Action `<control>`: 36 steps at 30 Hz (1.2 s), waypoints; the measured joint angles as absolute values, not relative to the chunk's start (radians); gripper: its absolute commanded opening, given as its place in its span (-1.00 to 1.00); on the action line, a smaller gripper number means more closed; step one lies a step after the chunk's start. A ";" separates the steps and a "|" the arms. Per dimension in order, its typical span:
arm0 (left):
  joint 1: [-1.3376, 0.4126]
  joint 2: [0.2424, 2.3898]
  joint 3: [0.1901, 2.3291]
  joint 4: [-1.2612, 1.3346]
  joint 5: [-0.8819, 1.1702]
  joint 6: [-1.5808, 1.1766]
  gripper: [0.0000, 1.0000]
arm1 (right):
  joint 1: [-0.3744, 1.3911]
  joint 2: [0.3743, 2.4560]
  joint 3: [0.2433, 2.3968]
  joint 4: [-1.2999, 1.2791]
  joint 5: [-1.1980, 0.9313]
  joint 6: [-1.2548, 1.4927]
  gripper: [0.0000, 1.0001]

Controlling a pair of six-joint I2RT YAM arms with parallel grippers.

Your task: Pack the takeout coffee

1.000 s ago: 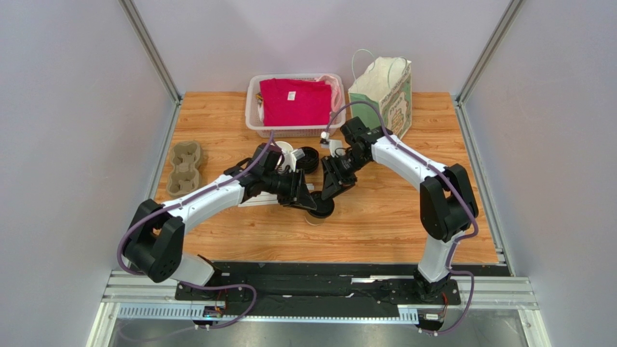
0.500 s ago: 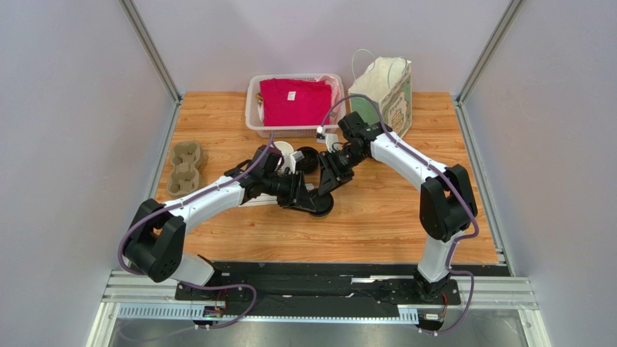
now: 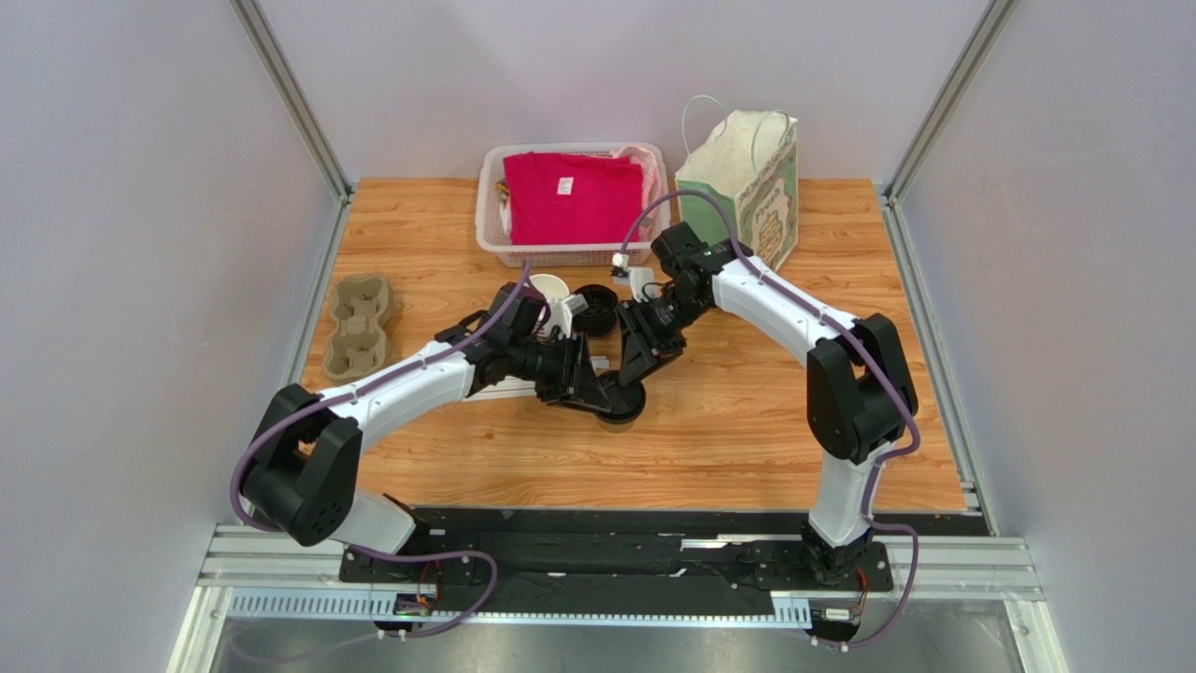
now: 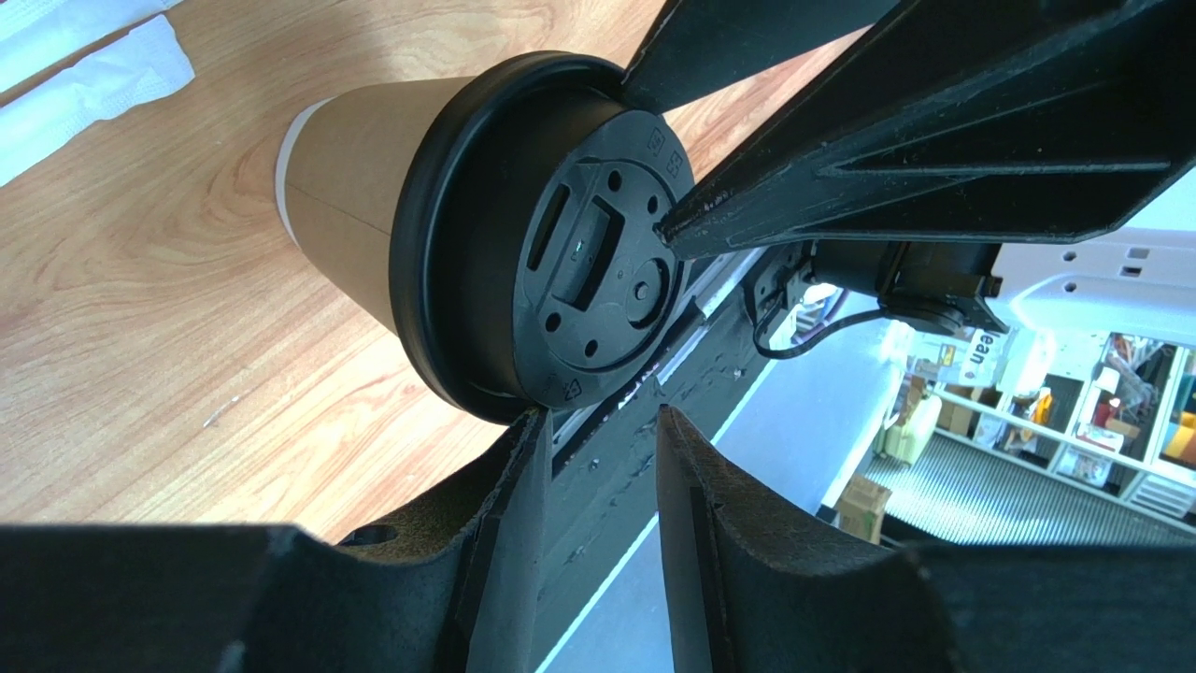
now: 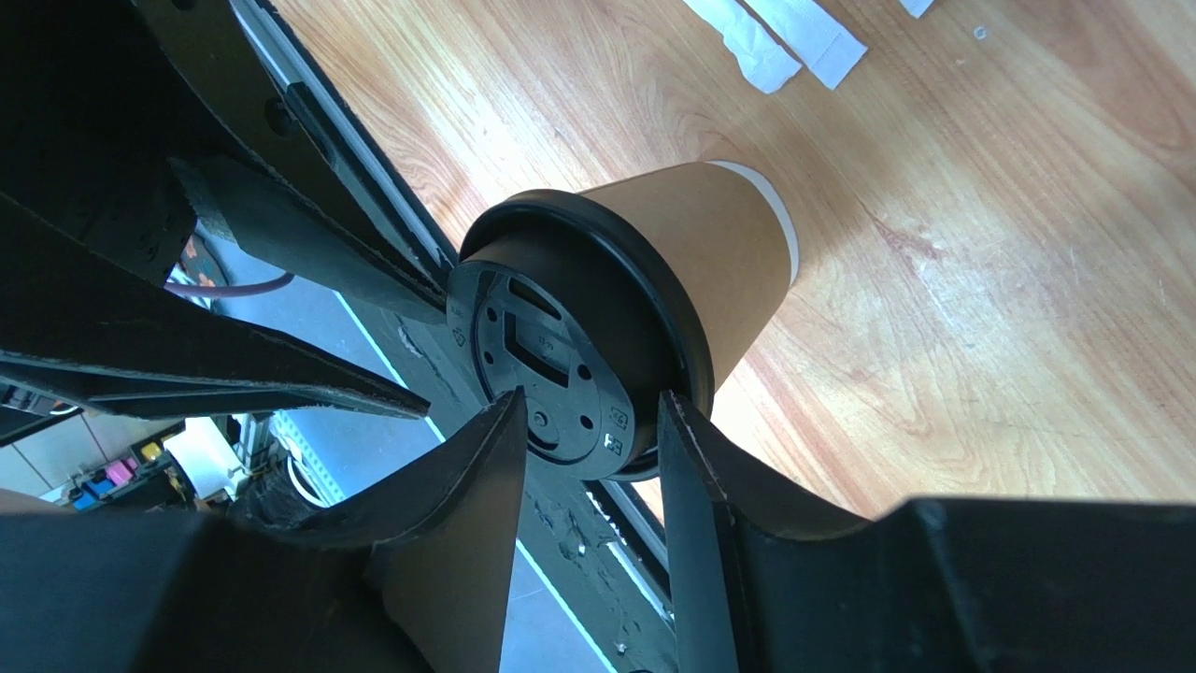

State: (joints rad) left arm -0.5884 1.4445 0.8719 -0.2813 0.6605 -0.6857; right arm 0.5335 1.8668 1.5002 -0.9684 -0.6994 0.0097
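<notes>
The takeout coffee (image 3: pixel 619 404) is a tan paper cup (image 4: pixel 351 168) with a black lid (image 4: pixel 590 253), standing on the wooden table at its middle. Both grippers meet over it. My left gripper (image 3: pixel 601 396) is slightly open and empty (image 4: pixel 601 417); one fingertip (image 4: pixel 534 428) is at the lid's rim. My right gripper (image 3: pixel 628 372) is open (image 5: pixel 587 403), with its fingertips (image 5: pixel 506 414) on top of the lid (image 5: pixel 548 351). Its fingers (image 4: pixel 899 154) also show in the left wrist view, one tip touching the lid's top.
A white basket (image 3: pixel 492 236) with red cloth and a paper bag (image 3: pixel 741 175) stand at the back. A cardboard cup carrier (image 3: pixel 358 323) lies at the left. A cup stack (image 3: pixel 550 292) and spare black lids (image 3: pixel 597 302) sit behind the arms. White packets (image 5: pixel 786 35) lie nearby.
My right gripper has moved a little left. My left gripper has shifted slightly along the cup. The cup's tan side still shows a little below the lid in the top view.
</notes>
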 measured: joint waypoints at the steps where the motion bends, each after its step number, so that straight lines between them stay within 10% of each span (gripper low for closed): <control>1: -0.588 1.444 0.872 -0.281 0.661 -0.686 -0.17 | 0.533 1.867 1.500 -0.971 -0.699 0.010 -0.14; 36: -0.588 1.435 0.872 -0.265 0.664 -0.679 -0.10 | 0.527 1.863 1.540 -1.040 -0.707 -0.029 0.06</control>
State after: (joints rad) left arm -0.5884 1.4349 0.8719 -0.2653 0.6640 -0.6788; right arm 0.5266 1.8626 1.5402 -1.0397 -0.7074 -0.0292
